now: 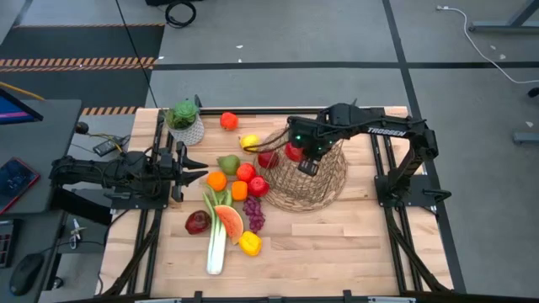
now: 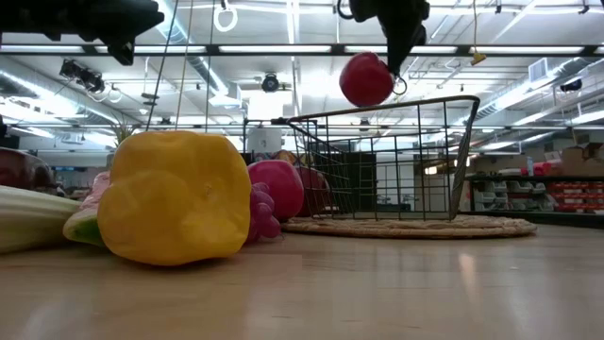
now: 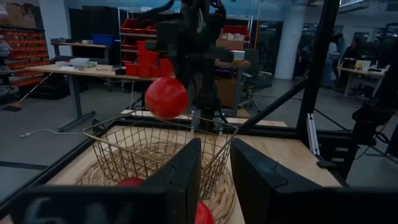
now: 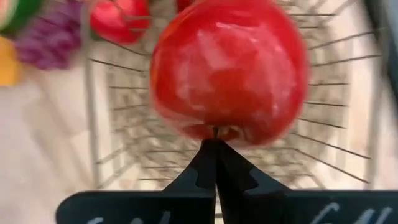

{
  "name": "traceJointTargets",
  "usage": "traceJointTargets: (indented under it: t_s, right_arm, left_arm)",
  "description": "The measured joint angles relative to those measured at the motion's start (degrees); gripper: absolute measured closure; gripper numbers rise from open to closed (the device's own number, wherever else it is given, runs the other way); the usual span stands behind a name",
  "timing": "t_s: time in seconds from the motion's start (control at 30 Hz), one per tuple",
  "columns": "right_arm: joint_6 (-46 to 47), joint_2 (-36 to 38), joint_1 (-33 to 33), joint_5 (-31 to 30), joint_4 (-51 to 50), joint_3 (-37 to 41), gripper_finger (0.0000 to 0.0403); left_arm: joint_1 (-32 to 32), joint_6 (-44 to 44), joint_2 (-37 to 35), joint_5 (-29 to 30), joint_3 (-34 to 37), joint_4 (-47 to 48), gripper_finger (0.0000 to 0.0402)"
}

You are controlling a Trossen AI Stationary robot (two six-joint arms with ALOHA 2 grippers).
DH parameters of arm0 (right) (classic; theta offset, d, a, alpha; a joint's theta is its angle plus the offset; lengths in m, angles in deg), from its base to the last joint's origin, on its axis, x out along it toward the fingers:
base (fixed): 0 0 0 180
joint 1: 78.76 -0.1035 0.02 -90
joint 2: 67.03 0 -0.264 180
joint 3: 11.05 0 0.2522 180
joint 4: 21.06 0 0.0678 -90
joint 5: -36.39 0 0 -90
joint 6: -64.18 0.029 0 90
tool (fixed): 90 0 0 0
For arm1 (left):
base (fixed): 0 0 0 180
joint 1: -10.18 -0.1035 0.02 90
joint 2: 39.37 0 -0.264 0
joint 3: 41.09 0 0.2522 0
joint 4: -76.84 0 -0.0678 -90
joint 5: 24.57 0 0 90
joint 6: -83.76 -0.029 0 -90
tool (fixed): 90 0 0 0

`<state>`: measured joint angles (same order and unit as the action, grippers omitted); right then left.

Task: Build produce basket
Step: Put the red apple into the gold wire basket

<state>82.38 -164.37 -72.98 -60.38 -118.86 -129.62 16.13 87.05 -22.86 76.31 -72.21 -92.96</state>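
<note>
My right gripper (image 2: 396, 59) hangs over the brown wire basket (image 1: 313, 181) and is shut on a red apple (image 2: 366, 79). The basket's wire body stands on a round woven mat (image 2: 406, 226), open side up. Loose produce lies left of it: apples (image 1: 252, 178), oranges (image 1: 217, 180), a pear (image 1: 227, 163), a lemon (image 1: 248, 141), grapes (image 1: 253, 212), a watermelon slice (image 1: 229, 221), a leek (image 1: 216, 246) and a yellow pepper (image 2: 175, 196). My left gripper (image 1: 199, 173) waits at the table's left, level, fingers a little apart, with nothing between them. My right gripper pinches the red apple at the dimple with its small dark stem (image 4: 216, 132), only at the free ends of its two fingers (image 4: 205, 163). The fingers point steeply down from above. The apple hangs clear, above the basket's open top (image 2: 377, 111).
A small white netted pot with a green plant (image 1: 185, 122) stands at the far left beside a red-orange fruit (image 1: 228, 120). A dark red fruit (image 1: 197, 222) lies near the leek. Bare wood (image 1: 354, 244) shows toward the near right. One apple (image 1: 268, 158) lies against the basket's left side.
</note>
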Motion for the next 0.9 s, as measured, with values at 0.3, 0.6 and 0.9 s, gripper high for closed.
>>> traceJointTargets:
  t_s: [0.3,0.6,0.9]
  right_arm:
    - [-2.4,0.0,-4.0,-13.8,-0.8,0.0,0.0398]
    - [-8.5,0.0,-6.8,-28.6,0.0,0.4,0.0398]
    - [-8.8,-0.1,-5.4,-22.6,2.4,7.6,0.0398]
  left_arm:
    - [0.0,0.0,0.0,0.0,0.0,-1.3,0.0308]
    - [0.0,0.5,0.0,0.0,0.0,-5.5,0.0308]
    - [0.0,-10.8,0.0,-1.1,0.0,-9.3,0.0308]
